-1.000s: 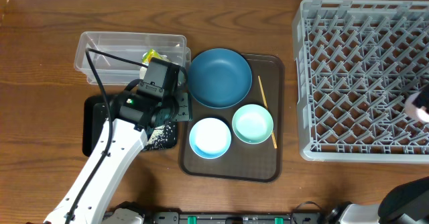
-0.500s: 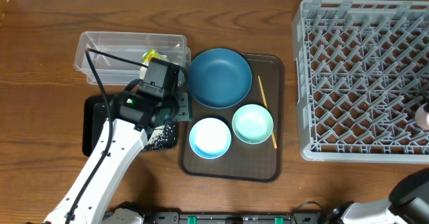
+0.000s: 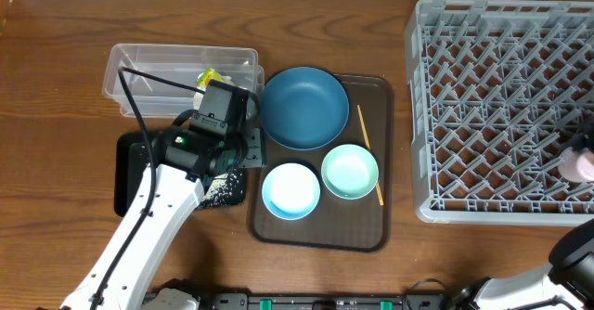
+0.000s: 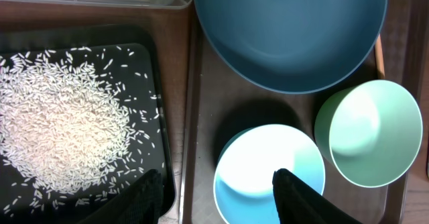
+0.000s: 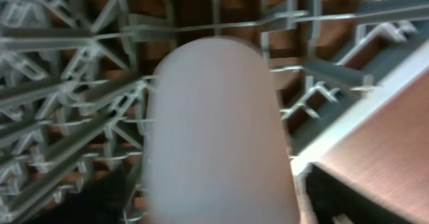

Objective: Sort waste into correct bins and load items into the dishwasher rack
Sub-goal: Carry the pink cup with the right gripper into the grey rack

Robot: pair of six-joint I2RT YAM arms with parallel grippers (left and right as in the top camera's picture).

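The right gripper point(image 5: 218, 196) has just let go of the small pink cup point(image 3: 577, 164) on the grey rack point(image 3: 492, 96), at the rack's right edge and toward its near corner. Well to the left of the rack, the left gripper point(image 4: 218, 194) hangs with its fingers spread apart.

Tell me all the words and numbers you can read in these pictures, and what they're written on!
None: no word, number or sign can be read in any view.
Snack wrapper in the clear tub: any print is half hidden and too small to read.
Dark blue bowl, mint-green bowl, white bowl, pink cup, black tray, rack: no writing shows.
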